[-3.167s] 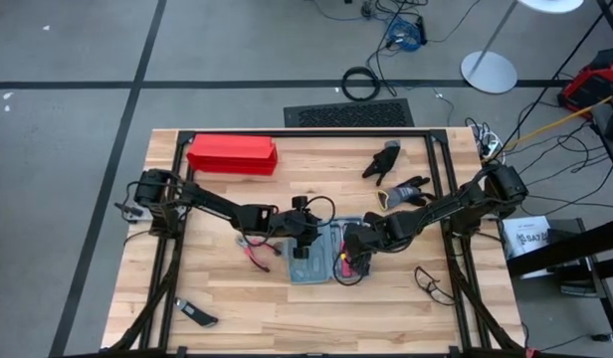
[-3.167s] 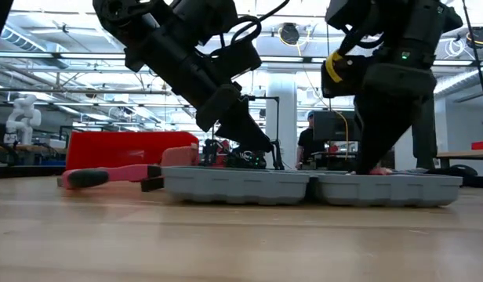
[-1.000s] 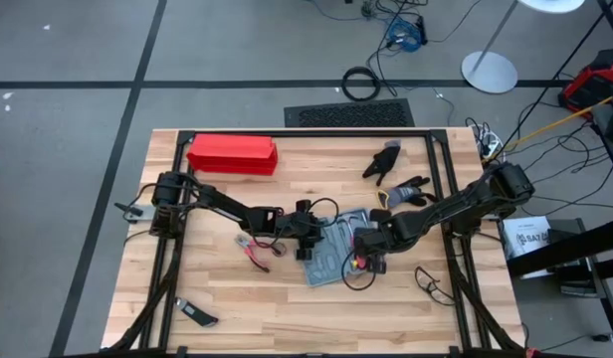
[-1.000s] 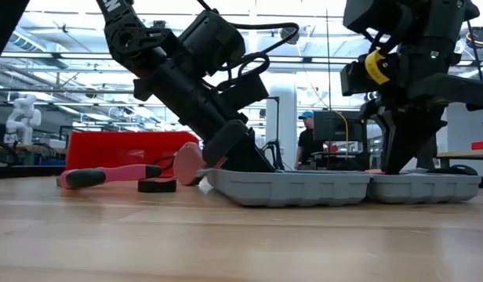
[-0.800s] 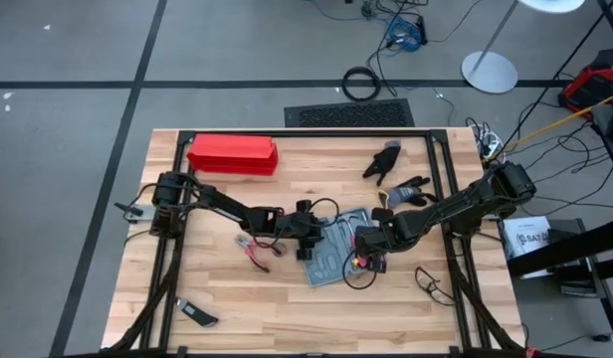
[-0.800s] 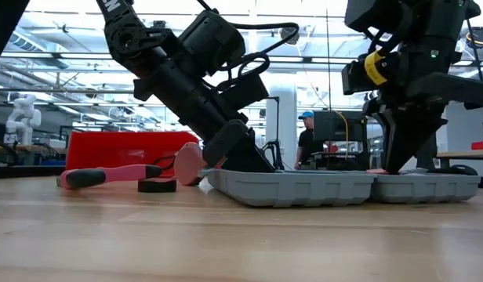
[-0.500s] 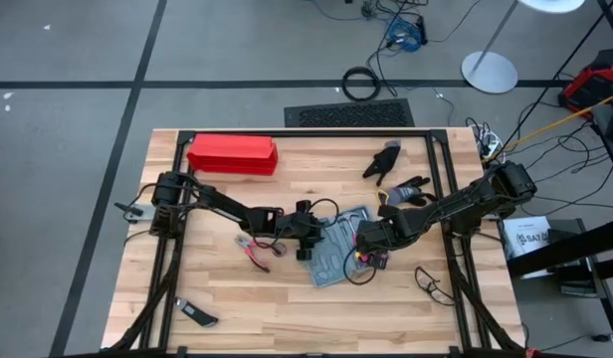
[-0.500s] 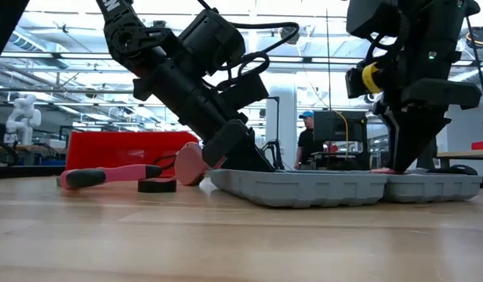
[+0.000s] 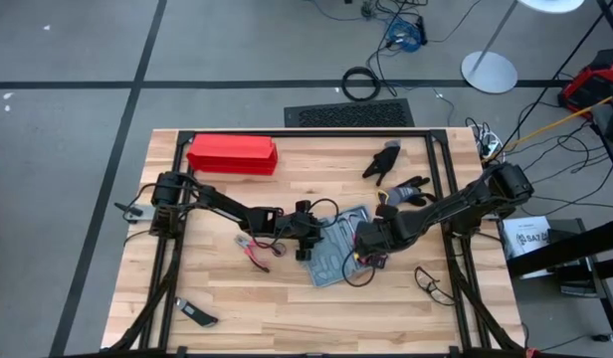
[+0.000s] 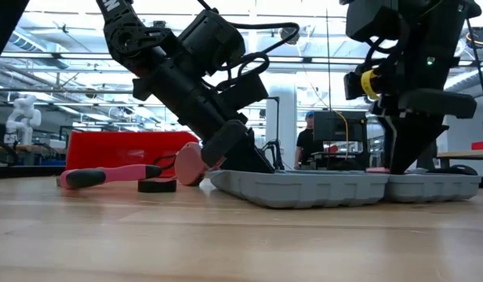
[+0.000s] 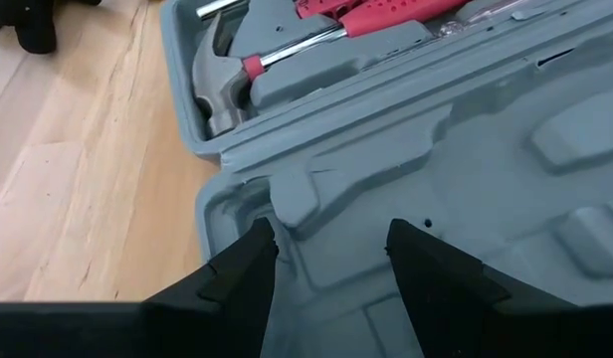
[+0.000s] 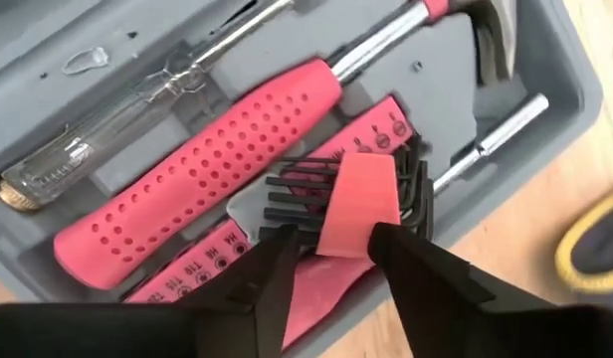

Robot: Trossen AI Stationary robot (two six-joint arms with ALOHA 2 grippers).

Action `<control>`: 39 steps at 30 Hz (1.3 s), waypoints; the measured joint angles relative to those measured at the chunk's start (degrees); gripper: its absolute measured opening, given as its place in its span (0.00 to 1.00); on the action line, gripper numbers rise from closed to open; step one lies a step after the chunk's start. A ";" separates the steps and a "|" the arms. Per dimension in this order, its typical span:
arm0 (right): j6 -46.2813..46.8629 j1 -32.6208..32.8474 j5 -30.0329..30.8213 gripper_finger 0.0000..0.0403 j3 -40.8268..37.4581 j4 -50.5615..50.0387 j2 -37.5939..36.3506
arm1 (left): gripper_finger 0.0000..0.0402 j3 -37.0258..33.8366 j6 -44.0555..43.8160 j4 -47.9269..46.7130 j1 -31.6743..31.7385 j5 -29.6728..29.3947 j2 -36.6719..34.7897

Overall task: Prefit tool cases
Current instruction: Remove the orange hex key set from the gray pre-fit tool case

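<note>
The flat blue-grey plastic clamshell case (image 9: 336, 251) lay open near the middle of the wooden worktop (image 9: 227, 303). The left tool (image 11: 329, 257) rested, fingers spread, on the case's empty moulded half. The right tool (image 12: 331, 267) hovered with fingers parted over a pink hex-key holder (image 12: 358, 204) beside the pink-handled hammer (image 12: 217, 169).

Illumination is bright and even from ceiling lights (image 10: 53, 59) in the low view, arms there backlit to near-silhouette (soft shadows only on the table (image 9: 237, 298)), wrist views sharp mid-frame, dark fingers slightly blurred.
</note>
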 joint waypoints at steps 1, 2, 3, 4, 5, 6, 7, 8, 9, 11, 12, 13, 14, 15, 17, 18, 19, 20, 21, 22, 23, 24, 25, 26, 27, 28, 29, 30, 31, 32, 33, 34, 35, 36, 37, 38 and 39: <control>-1.01 0.08 0.29 0.41 0.02 0.50 0.97 | 0.50 0.00 -0.02 -0.10 0.00 0.13 -0.02; -1.95 0.09 0.69 0.42 0.12 0.80 1.97 | 0.50 0.00 0.00 -0.20 -0.04 0.17 -0.04; -3.42 0.10 1.21 0.44 0.29 1.61 3.11 | 0.50 -0.02 0.00 -0.22 -0.07 0.21 -0.04; -4.86 0.22 1.83 0.46 0.39 2.41 4.09 | 0.50 -0.04 -0.01 -0.35 -0.07 0.17 -0.05; -5.99 0.47 2.56 0.48 0.39 2.94 4.78 | 0.50 -0.06 0.00 -0.38 -0.07 0.18 -0.08; -6.92 0.83 3.92 0.49 0.45 3.28 5.50 | 0.50 -0.07 0.00 -0.32 -0.05 0.17 -0.09; -7.83 1.33 5.59 0.51 0.46 3.63 6.07 | 0.50 -0.07 0.00 -0.35 -0.03 0.17 -0.09; -8.81 1.90 7.30 0.52 0.44 3.97 6.42 | 0.50 -0.07 -0.01 -0.33 0.00 0.17 -0.09; -9.52 2.45 8.76 0.53 0.37 4.13 6.57 | 0.50 -0.07 -0.02 -0.36 0.00 0.12 -0.09; -9.85 3.26 11.17 0.54 0.19 4.52 6.70 | 0.50 -0.07 -0.02 -0.35 0.00 0.12 -0.09; -9.87 3.25 11.41 0.54 0.09 4.85 6.72 | 0.50 -0.07 -0.04 -0.35 0.00 0.12 -0.09; -9.62 3.15 11.38 0.54 0.05 5.12 6.72 | 0.50 -0.07 -0.02 -0.39 0.00 0.08 -0.09; -8.74 3.05 11.45 0.54 0.03 5.27 6.74 | 0.50 -0.08 -0.02 -0.42 0.00 0.04 -0.09; -7.84 2.98 11.47 0.53 0.00 5.39 6.89 | 0.50 -0.09 -0.02 -0.42 0.00 -0.02 -0.09; -6.71 2.94 11.98 0.52 0.00 5.41 7.09 | 0.50 -0.09 -0.04 -0.52 0.02 -0.22 -0.09; -6.50 2.95 12.08 0.52 0.00 5.42 7.09 | 0.50 -0.09 -0.03 -0.51 0.02 -0.23 -0.09; -6.20 2.95 12.19 0.52 0.00 5.49 7.09 | 0.50 -0.09 -0.02 -0.51 0.02 -0.23 -0.09; -5.52 3.07 13.00 0.51 -0.05 5.52 7.09 | 0.50 -0.09 -0.05 -0.58 0.02 -0.28 -0.09; -4.87 3.44 14.60 0.51 -0.14 5.45 6.98 | 0.50 -0.09 -0.07 -0.62 0.00 -0.38 -0.09; -4.49 3.85 16.38 0.51 -0.31 5.26 6.54 | 0.50 -0.09 -0.07 -0.62 0.02 -0.38 -0.09; -4.30 4.23 17.84 0.51 -0.37 5.26 5.75 | 0.50 -0.09 -0.07 -0.58 0.02 -0.40 -0.09; -4.03 4.56 19.22 0.51 -0.52 4.90 4.70 | 0.50 -0.09 -0.08 -0.48 0.02 -0.39 -0.09; -3.66 4.83 20.25 0.51 -0.62 4.73 3.71 | 0.50 -0.09 -0.07 -0.28 0.01 -0.32 -0.09; -3.20 4.83 21.14 0.51 -0.70 5.16 2.42 | 0.50 -0.09 -0.02 -0.07 0.00 0.17 -0.07; -2.74 4.79 21.79 0.51 -0.60 5.55 0.65 | 0.50 -0.06 0.00 0.09 -0.07 0.95 -0.07; -2.26 4.68 22.24 0.51 -0.47 5.48 -1.17 | 0.50 -0.02 0.02 0.16 -0.18 1.36 -0.04; -1.50 4.38 22.64 0.51 -0.43 5.45 -2.71 | 0.50 -0.02 0.04 0.19 -0.23 1.48 -0.04; -0.37 4.04 22.65 0.51 -0.42 5.31 -4.01 | 0.50 -0.02 0.04 0.19 -0.28 1.65 -0.04; 0.83 3.60 22.22 0.51 -0.42 5.10 -5.05 | 0.50 -0.02 0.04 0.17 -0.28 1.78 -0.04; 1.94 3.03 21.17 0.51 -0.46 5.03 -6.06 | 0.50 -0.02 0.04 0.15 -0.26 1.83 -0.04; 3.10 2.39 20.18 0.51 -0.43 5.16 -7.05 | 0.50 -0.02 0.03 0.15 -0.26 1.83 -0.04; 4.39 1.68 18.82 0.51 -0.37 5.35 -7.86 | 0.50 -0.02 0.02 0.14 -0.25 1.89 -0.03; 5.10 0.88 16.78 0.51 -0.35 5.50 -8.12 | 0.50 -0.02 0.02 0.13 -0.23 2.00 -0.02; 5.06 0.16 14.52 0.51 -0.37 5.75 -8.06 | 0.50 -0.02 0.02 0.13 -0.22 2.03 -0.02; 4.60 -0.35 12.53 0.51 -0.37 6.27 -7.72 | 0.50 -0.02 0.02 0.11 -0.22 2.02 -0.02; 4.11 -0.70 11.21 0.51 -0.39 7.37 -7.23 | 0.50 -0.02 0.02 0.11 -0.22 2.02 -0.02; 3.90 -0.98 10.87 0.51 -0.38 8.69 -6.68 | 0.50 -0.02 0.02 0.08 -0.22 2.02 -0.02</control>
